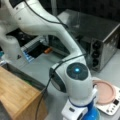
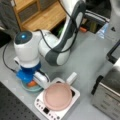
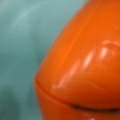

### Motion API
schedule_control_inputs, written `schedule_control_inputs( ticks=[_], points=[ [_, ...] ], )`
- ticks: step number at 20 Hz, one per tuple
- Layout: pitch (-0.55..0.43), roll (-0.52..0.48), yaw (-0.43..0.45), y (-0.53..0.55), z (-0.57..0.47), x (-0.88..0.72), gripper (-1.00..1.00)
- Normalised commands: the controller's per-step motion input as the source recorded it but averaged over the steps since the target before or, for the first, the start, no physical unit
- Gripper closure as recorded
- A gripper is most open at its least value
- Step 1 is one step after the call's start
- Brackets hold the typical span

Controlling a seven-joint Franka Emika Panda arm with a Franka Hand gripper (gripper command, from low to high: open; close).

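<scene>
Orange object (image 3: pixel 82 67) filled the wrist view, lying in a teal dish (image 3: pixel 17 50) | gripper (image 2: pixel 31 82) low over that dish — grip state indiscernible | pink pan (image 2: pixel 58 96) on white induction cooker beside — no legible writing.

No readable txt, labels or nos. anywhere I look; marks on white square induction cooker too blurred.
</scene>
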Motion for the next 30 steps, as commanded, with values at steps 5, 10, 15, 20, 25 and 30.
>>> schedule_control_inputs(
  ticks=[5,10,15,20,25,30],
  points=[
    [-0.081,0.217,0.002,-0.09,-0.17,-0.01,1.0],
    [-0.044,0.2,0.007,-0.09,-0.13,-0.05,1.0],
    [0.009,0.164,0.008,-0.07,0.02,-0.09,1.0],
    [0.072,0.137,0.009,-0.02,0.23,-0.11,1.0],
    [0.074,0.117,-0.001,0.07,0.22,-0.06,1.0],
    [0.042,0.104,-0.044,0.27,0.18,0.0,1.0]
  ],
)
